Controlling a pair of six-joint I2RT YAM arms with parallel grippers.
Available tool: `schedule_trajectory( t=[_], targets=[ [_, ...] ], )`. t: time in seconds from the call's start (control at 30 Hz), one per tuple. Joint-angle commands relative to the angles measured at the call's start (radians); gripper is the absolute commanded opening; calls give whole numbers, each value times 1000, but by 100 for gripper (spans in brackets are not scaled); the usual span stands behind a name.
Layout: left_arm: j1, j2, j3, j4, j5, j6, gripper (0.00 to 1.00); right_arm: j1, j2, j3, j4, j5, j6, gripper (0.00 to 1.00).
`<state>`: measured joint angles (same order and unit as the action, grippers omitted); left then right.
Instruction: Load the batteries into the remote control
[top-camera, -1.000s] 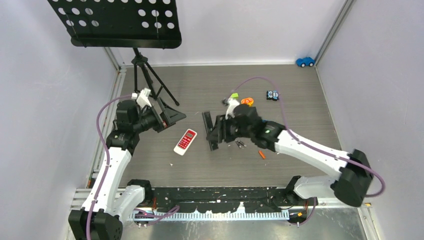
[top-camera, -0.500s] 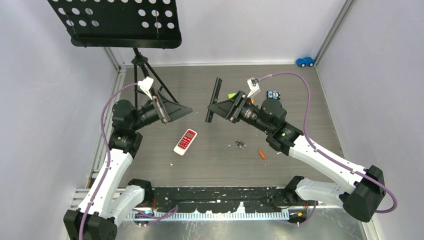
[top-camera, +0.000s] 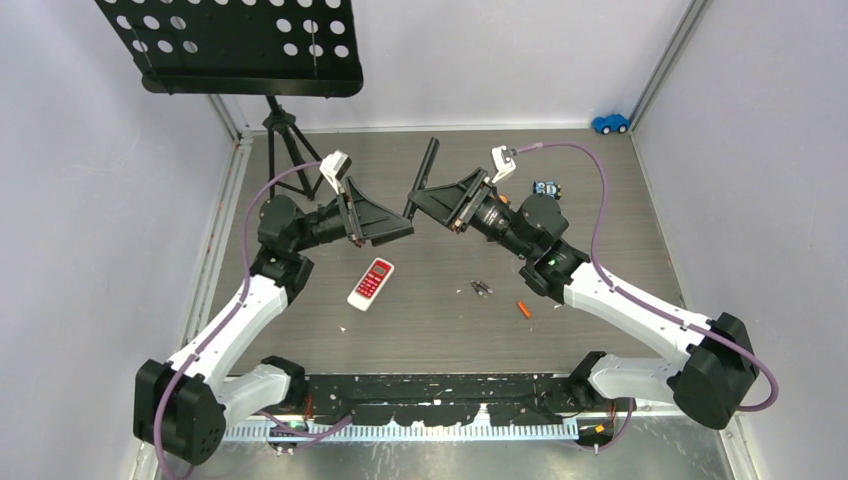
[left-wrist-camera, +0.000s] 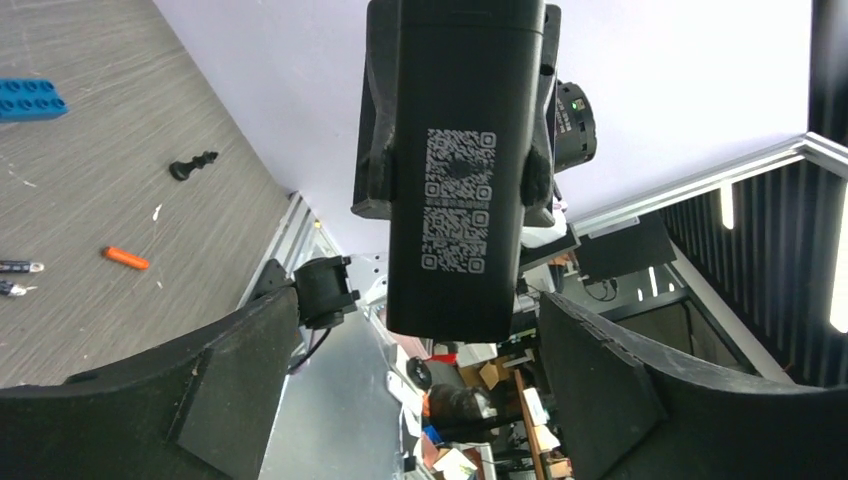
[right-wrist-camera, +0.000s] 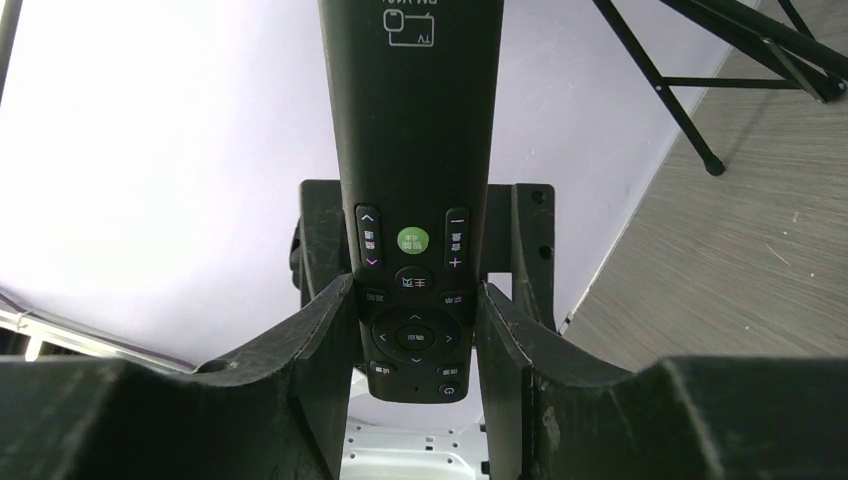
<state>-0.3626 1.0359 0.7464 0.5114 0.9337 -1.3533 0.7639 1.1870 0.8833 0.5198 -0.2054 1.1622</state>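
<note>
"Gripping the black remote (right-wrist-camera: 410, 120) by its button end, the right claw (right-wrist-camera: 415, 335) has it clamped, up off the table (top-camera: 400, 340), yes?"
"Yes. The left claw (top-camera: 395, 230) faces its labelled back, jaws apart, holding nothing."
"And what goes inside it?"
"Down on the table: the dark pair (top-camera: 481, 288) side by side, the orange battery (top-camera: 523, 309) near them, all well apart from the remote."
"What worries you?"
"Only one end is pinched. I'd guess a push on the back could swivel the remote or slide it out, and round batteries may roll when nudged"
</note>
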Motion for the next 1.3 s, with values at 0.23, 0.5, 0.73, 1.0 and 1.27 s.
schedule_trajectory(
  t=[0.23, 0.5, 0.73, 1.0, 1.27],
  targets=[
    [-6, 46, 16, 189, 26, -90, 68, 3, 21, 54, 100, -46, 41, 39],
    [-6, 52, 14, 183, 38, -42, 25, 3, 23, 49, 54, -33, 28, 40],
    [-6, 19, 139, -387, 22, 421, 0, 1, -28, 125, -259, 30, -106, 88],
    [-66, -64, 366, -992, -336, 1053, 0, -29, -39, 265, -626, 68, -131, 89],
    [-147, -157, 330, -1008, -594, 1258, 0, -31, -4, 336, -617, -8, -108, 89]
  ],
)
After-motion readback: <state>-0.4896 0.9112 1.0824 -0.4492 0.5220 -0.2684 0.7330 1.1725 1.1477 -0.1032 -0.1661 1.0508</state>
